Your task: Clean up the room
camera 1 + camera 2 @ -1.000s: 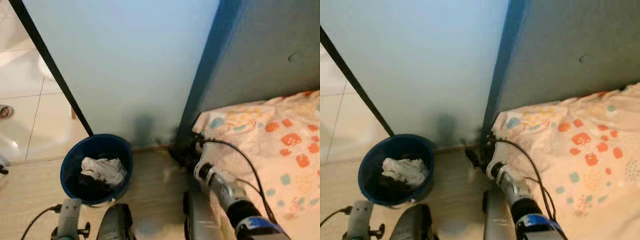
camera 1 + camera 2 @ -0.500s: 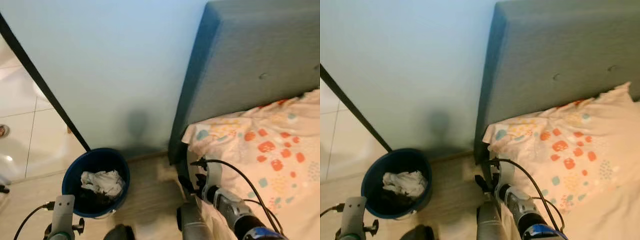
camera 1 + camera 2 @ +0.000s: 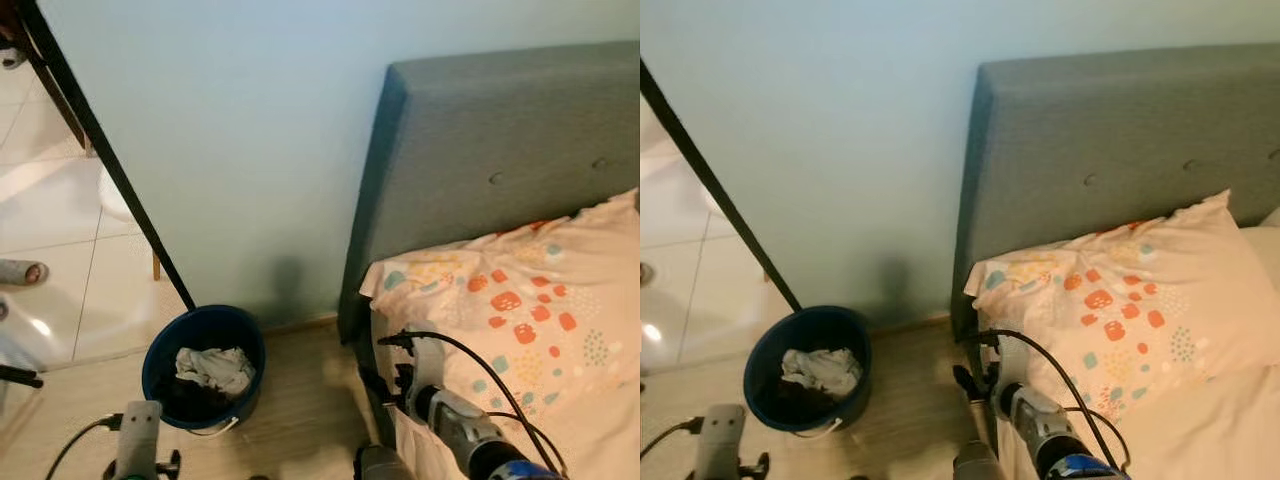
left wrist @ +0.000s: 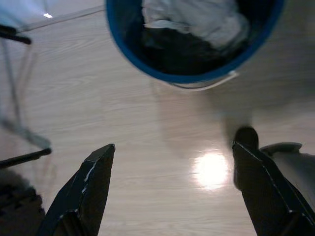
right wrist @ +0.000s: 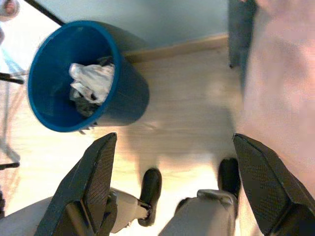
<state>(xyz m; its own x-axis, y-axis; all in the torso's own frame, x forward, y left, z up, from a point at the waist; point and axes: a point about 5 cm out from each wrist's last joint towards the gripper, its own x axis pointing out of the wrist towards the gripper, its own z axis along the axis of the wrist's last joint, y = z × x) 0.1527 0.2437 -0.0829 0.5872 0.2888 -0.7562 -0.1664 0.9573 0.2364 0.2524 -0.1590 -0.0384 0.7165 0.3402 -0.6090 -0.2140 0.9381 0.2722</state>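
Standing beside headboard (image 3: 500, 180), blue bin (image 3: 203, 366) (rags inside), pillow (image 3: 1120, 300)

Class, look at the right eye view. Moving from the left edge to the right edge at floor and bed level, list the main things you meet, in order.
Black diagonal bar → blue bucket with white crumpled cloth inside → strip of wooden floor → grey headboard edge → patterned pillow.
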